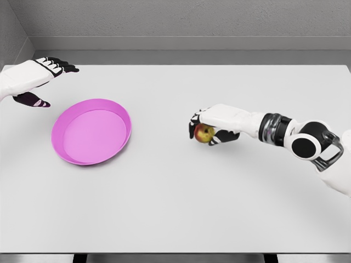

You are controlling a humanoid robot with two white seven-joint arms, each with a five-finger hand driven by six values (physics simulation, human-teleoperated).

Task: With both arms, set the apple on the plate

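On the counter point(175, 208): we find the apple point(204, 133) right of centre, well apart from the pink plate point(91, 131).
Right hand point(211, 127): curled over the apple, holding it.
Left hand point(41, 76): fingers spread, holding nothing, beyond the plate.
Advice: we would firm the grip, lift clear, then carry leftward.
Obstacles: none between; mind the plate's raised rim.
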